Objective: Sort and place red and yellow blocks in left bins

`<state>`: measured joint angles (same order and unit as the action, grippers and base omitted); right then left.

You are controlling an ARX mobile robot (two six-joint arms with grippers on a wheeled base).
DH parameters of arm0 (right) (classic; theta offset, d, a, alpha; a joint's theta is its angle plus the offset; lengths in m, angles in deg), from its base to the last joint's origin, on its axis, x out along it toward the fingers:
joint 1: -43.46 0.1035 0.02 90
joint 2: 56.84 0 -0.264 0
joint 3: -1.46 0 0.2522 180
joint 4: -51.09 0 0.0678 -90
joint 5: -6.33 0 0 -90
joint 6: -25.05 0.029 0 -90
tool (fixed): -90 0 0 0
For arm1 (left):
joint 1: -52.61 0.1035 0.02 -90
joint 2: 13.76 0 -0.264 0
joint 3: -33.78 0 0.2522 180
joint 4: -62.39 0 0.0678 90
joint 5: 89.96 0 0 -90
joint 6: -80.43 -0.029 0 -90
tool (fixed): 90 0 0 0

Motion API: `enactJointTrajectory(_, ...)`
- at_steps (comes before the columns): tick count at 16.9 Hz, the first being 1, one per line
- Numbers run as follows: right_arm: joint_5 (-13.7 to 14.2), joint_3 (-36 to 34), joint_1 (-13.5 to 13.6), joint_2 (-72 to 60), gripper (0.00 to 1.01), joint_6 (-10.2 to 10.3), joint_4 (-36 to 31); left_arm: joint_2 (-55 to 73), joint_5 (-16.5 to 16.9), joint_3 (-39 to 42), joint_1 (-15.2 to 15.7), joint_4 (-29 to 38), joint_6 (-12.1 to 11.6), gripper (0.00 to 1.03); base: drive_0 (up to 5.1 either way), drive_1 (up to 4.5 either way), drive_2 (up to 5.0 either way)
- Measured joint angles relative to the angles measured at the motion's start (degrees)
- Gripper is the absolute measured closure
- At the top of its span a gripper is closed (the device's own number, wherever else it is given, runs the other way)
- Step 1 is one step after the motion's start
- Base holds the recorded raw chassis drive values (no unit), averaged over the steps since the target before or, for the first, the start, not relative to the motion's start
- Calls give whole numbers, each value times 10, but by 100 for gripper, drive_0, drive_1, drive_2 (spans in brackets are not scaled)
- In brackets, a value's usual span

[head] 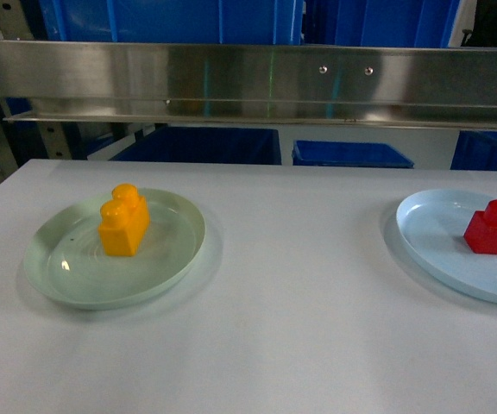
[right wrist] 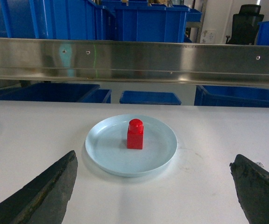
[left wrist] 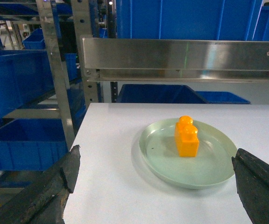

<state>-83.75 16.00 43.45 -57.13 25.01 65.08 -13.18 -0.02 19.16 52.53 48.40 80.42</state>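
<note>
Yellow block (head: 125,221): stands upright on the green plate (head: 67,276), slightly behind that plate's middle.
Red block (head: 491,228): sits on the blue plate (head: 430,246), far to the right of the green plate, at the head view's edge.
Left gripper (left wrist: 155,186): fingers spread wide, empty, hanging short of the green plate.
Right gripper (right wrist: 153,186): fingers wide apart, empty, short of the blue plate.
Blue bins (left wrist: 17,144): on shelving left of the table (head: 300,345), beyond the green plate.
Risk, plates: shallow and smooth, so a fingertip catching a rim may slide or tip the plate.
Risk, blocks: glossy with rounded studs; an off-centre pinch may squirt one out.
Risk, carry: the steel rail (head: 248,82) could snag an arm swinging towards the bins.
</note>
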Motion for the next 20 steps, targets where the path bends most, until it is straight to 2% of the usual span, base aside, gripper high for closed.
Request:
enactJointTrajectory(8, 0, 0, 0, 0, 3, 0, 0, 0, 0, 0, 0, -1, 0, 5, 0, 0, 0)
enactJointTrajectory(9, -5, 0, -1, -6, 3, 0, -8, 14, -1, -1, -3, 5, 2, 5, 0, 0, 0)
enactJointTrajectory(10, -22, 2, -8, -37, 3, 3, -47, 49, -1, -4, 1, 28, 9, 5, 0, 0, 0)
enactJointTrajectory(11, -24, 19, -7, -114, 3, 3, -104, 136, 11, -22, 6, 84, 16, 5, 0, 0, 0)
enactJointTrajectory(12, -33, 69, -7, -251, 3, 9, -184, 236, 26, -60, 7, 145, 20, 5, 0, 0, 0)
enactJointTrajectory(13, -44, 121, -6, -350, 3, 20, -234, 323, 34, -104, 5, 197, 19, 5, 0, 0, 0)
enactJointTrajectory(14, -45, 209, 2, -483, 3, 35, -270, 441, 53, -181, 2, 230, 17, 5, 0, 0, 0)
enactJointTrajectory(15, -52, 290, 9, -603, 3, 46, -260, 554, 83, -252, -2, 211, 21, 5, 0, 0, 0)
enactJointTrajectory(16, -38, 353, 24, -729, 3, 51, -252, 677, 104, -315, -2, 190, 31, 5, 0, 0, 0)
enactJointTrajectory(17, -30, 378, 31, -796, 3, 52, -250, 748, 97, -340, -2, 196, 33, 5, 0, 0, 0)
enactJointTrajectory(20, 11, 394, 47, -902, 3, 39, -309, 856, 68, -365, -5, 250, 33, 5, 0, 0, 0)
